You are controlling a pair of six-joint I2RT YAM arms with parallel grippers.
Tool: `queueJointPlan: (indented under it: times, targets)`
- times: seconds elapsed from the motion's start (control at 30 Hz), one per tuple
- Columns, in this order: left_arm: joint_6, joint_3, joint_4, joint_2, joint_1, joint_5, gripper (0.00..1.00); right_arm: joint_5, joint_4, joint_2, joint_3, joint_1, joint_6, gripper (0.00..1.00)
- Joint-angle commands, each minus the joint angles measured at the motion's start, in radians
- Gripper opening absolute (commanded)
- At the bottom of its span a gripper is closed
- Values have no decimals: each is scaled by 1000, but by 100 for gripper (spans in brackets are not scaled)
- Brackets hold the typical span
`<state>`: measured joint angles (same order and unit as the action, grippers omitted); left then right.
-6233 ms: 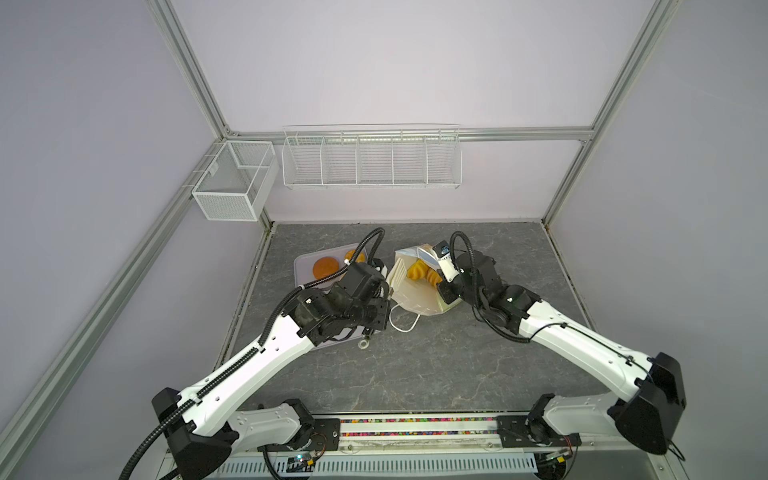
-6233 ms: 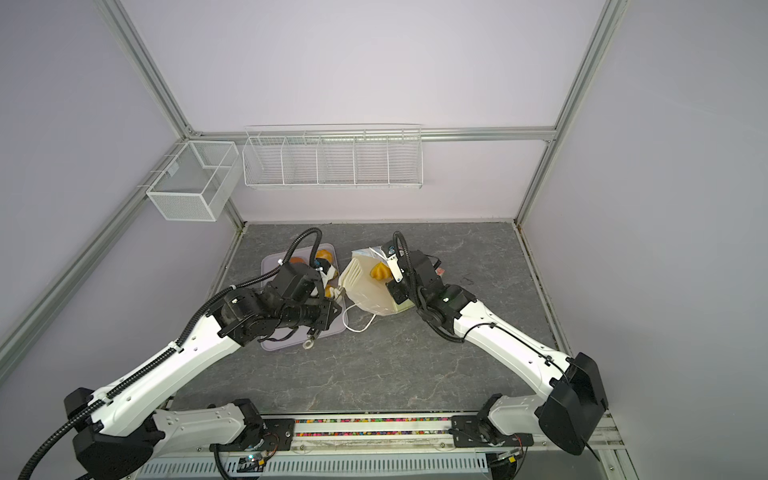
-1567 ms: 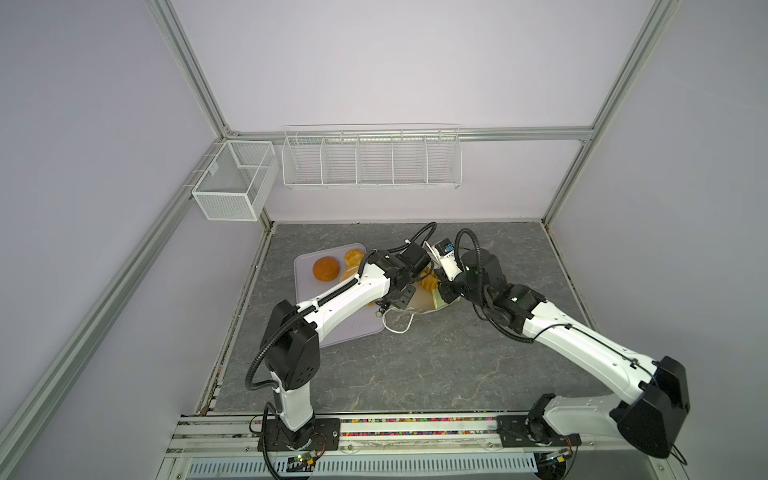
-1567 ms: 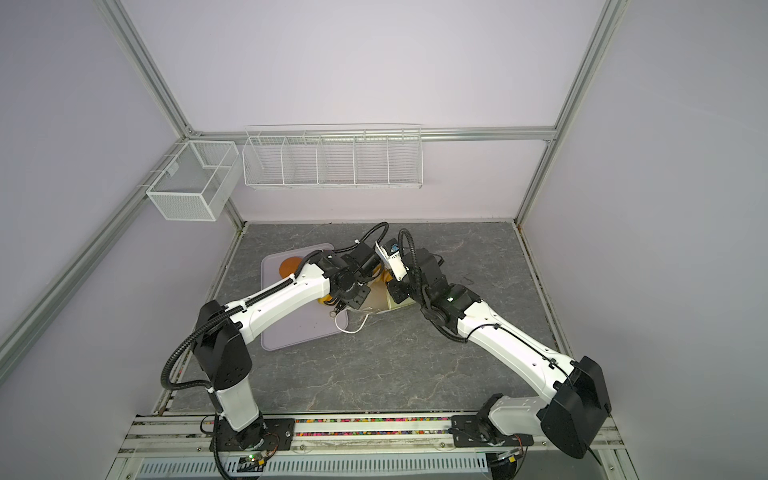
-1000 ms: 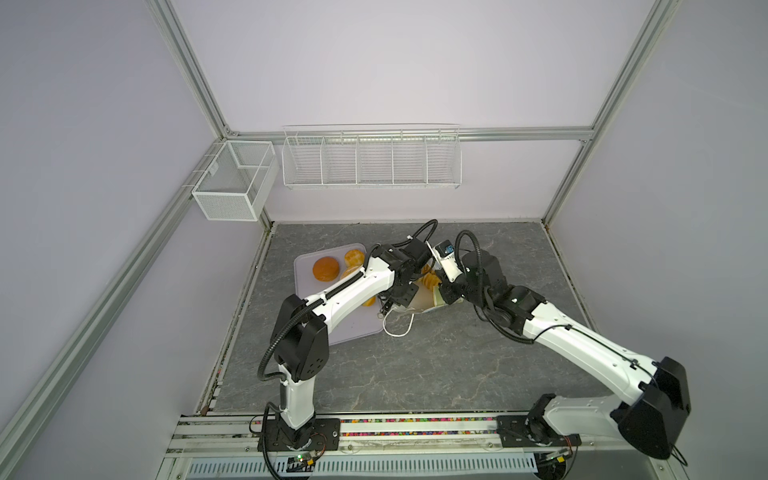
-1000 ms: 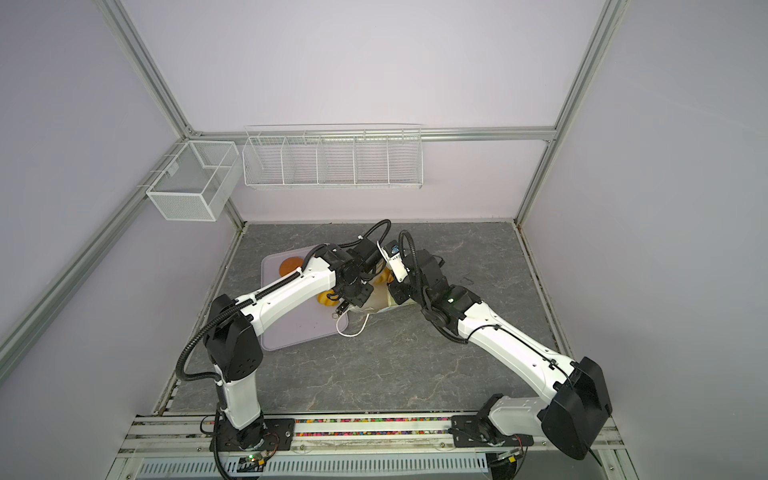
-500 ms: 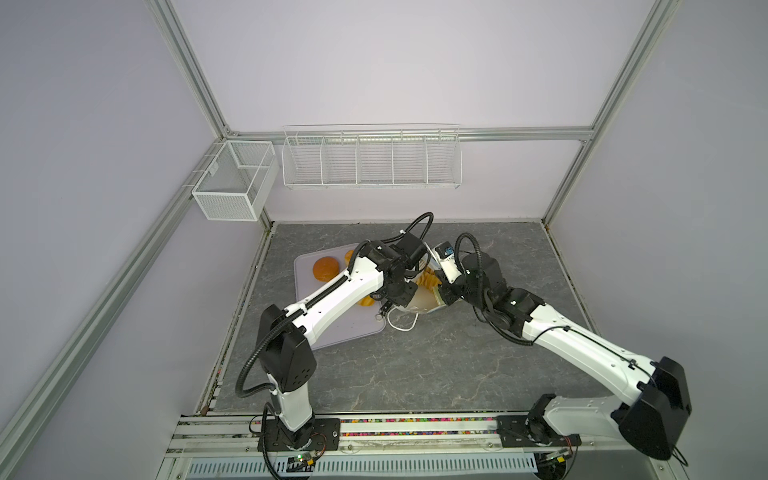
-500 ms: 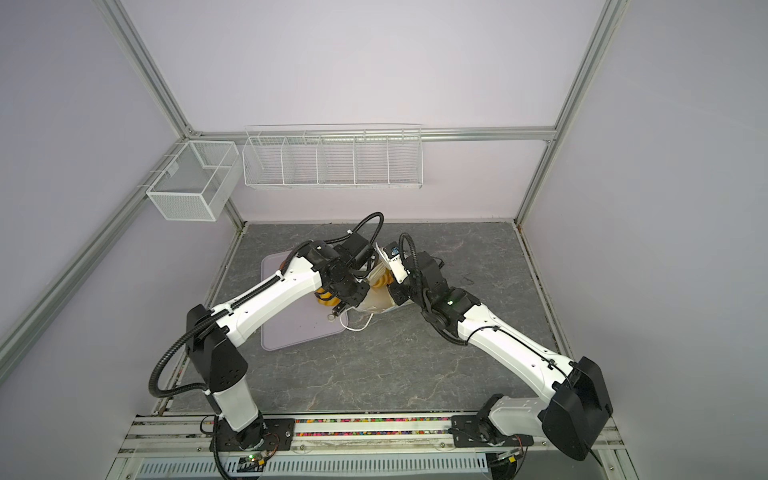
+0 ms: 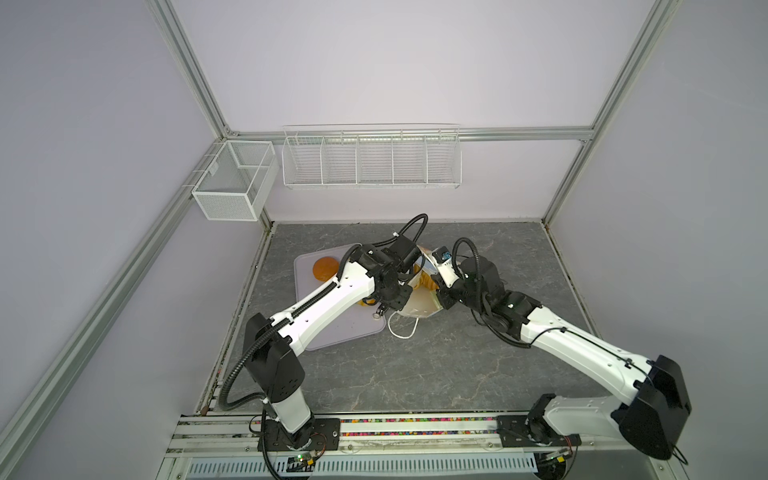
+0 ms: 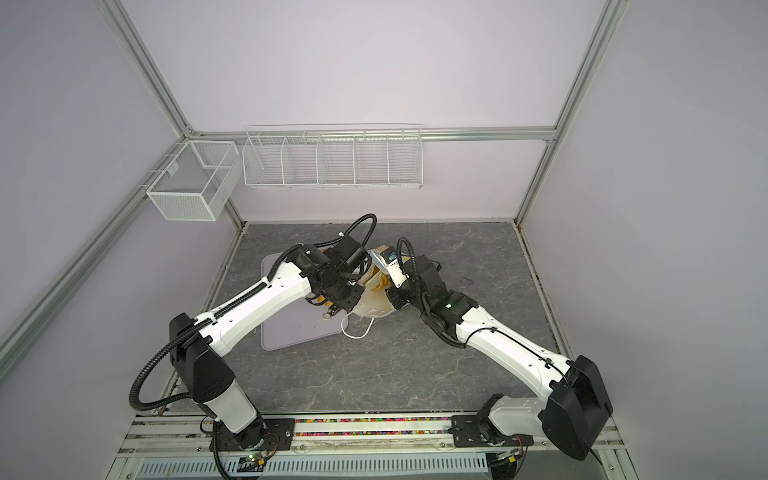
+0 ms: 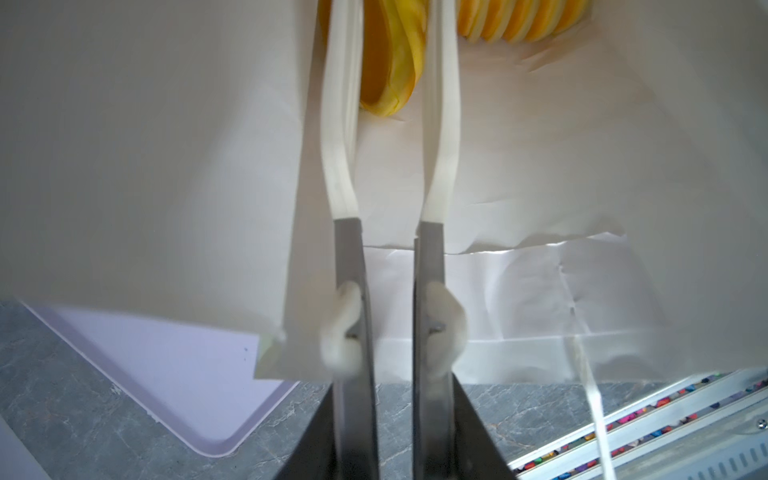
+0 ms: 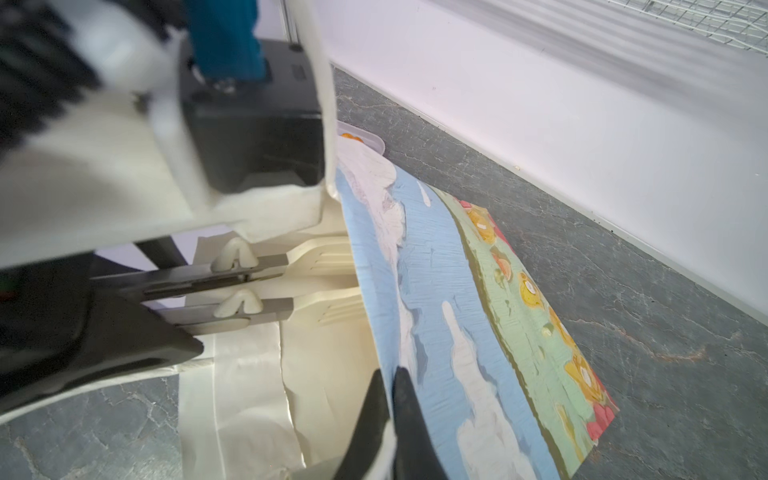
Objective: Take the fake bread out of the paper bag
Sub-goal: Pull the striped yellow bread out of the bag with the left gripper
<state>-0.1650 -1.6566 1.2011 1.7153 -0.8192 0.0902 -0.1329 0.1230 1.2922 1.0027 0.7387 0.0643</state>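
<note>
My left gripper (image 11: 390, 41): inside paper bag (image 12: 436, 291), at fake bread (image 11: 523, 20); grip unclear.
My right gripper (image 12: 392, 390): pinching paper bag.

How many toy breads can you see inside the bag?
2. A ridged roll shows between the fingers of the left gripper. Another ridged loaf lies beside it, farther into the paper bag. More may be hidden behind the paper.

Left claw (image 11: 390, 25) crowds the paper bag (image 11: 582, 208) mouth; right claw (image 12: 388, 374) grips its rim.
</note>
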Motion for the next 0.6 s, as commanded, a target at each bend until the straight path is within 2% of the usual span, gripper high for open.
queueJointPlan:
  times: [0.0, 0.3, 0.57]
  targets:
    - [-7, -20, -4, 21, -6, 11, 37, 29, -26, -9, -16, 10, 20, 7]
    - [-13, -24, -26, 61, -9, 11, 39, 24, -23, 1, -4, 12, 26, 7]
    - [-27, -62, -19, 129, -9, 69, 37, 8, -18, 4, 4, 14, 26, 7]
